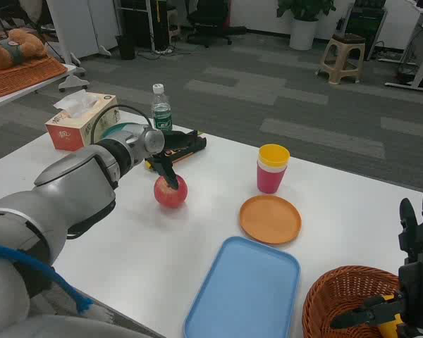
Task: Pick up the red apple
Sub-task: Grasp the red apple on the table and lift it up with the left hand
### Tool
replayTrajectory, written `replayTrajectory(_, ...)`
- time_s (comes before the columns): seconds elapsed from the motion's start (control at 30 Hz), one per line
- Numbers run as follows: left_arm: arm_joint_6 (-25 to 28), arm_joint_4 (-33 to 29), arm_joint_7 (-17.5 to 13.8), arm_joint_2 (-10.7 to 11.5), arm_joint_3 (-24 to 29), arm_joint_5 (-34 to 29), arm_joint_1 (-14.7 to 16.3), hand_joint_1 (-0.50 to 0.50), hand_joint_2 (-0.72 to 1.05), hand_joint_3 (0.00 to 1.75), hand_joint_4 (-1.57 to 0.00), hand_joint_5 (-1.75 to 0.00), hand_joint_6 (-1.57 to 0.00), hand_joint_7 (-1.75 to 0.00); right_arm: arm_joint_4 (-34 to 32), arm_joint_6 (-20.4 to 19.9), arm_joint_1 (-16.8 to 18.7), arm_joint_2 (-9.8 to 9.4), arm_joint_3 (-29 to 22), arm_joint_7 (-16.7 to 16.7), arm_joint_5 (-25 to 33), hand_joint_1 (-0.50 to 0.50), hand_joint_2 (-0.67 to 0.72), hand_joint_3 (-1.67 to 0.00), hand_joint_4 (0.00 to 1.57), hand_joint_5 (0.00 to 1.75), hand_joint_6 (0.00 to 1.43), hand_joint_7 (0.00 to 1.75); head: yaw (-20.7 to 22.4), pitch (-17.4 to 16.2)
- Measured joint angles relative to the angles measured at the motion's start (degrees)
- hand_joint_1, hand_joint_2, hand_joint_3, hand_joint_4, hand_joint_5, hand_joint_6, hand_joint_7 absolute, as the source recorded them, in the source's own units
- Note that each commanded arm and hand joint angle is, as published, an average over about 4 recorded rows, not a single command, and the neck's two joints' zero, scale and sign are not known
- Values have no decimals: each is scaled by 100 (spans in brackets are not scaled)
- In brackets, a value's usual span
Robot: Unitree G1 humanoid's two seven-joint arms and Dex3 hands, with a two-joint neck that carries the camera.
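Note:
The red apple (171, 193) sits on the white table (127, 232), left of the middle. My left hand (173, 151) reaches out just beyond it, and one black finger comes down onto the apple's top. The other fingers stretch away to the right, above the table, and nothing is gripped. My right hand (412, 274) waits at the bottom right corner, over the wicker basket, fingers apart and holding nothing.
An orange plate (271, 219) lies right of the apple, with stacked pink and yellow cups (272, 169) behind it. A blue tray (245, 292) and a wicker basket (338, 299) sit near the front. A tissue box (81, 121) and water bottle (161, 108) stand at the far edge.

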Motion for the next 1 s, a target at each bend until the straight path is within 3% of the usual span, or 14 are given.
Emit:
replayTrajectory(0.03, -186, -113, 45, -27, 76, -179, 90, -48, -61, 9, 0, 0, 0, 0, 7, -2, 7, -2, -2, 1, -3, -4, 47, -8, 0, 0, 0, 7, -626, 189)
replayTrajectory(0.07, -363, -223, 81, -74, 145, -346, 183, -48, -61, 9, 0, 0, 0, 0, 10, -3, 7, 1, -6, 2, -6, -4, 47, -8, 0, 0, 0, 7, -938, 283)
replayTrajectory(0.1, -692, -429, 142, -178, 265, -655, 363, -48, -61, 9, 0, 0, 0, 0, 14, -5, 8, 8, -11, 8, -17, -4, 47, -8, 0, 0, 0, 7, -1877, 565)
replayTrajectory(0.23, -2709, -1669, 549, -1169, 827, -2413, 1549, -48, -55, 9, 0, 0, 0, 0, 20, -7, 1, 82, -31, 59, -59, -4, 47, -8, 0, 0, 0, 7, -1845, 554)
replayTrajectory(0.3, -3540, -2180, 810, -1602, 1069, -3168, 1967, -48, -55, 9, 0, 0, 0, 0, 31, -7, 0, 98, -54, 65, -58, -4, 47, -8, 0, 0, 0, 7, -1826, 553)
replayTrajectory(0.43, -5148, -3072, 1694, -2111, 1851, -4822, 2481, -48, -55, 9, 0, 0, 0, 0, 134, -6, -2, 154, -241, 65, -26, -4, 47, -8, 0, 0, 0, 7, -1819, 541)
replayTrajectory(0.53, -5609, -3263, 2070, -2123, 2226, -5399, 2624, -48, -55, 9, 0, 0, 0, 0, 193, -6, -10, 176, -354, 65, 12, -4, 47, -8, 0, 0, 0, 7, -1837, 524)
replayTrajectory(1.0, -5610, -3127, 2085, -2135, 2207, -5431, 2673, -48, -55, 9, 0, 0, 0, 0, 346, -6, -35, 261, -363, 70, 13, -4, 47, -8, 0, 0, 0, 7, -1759, 403)
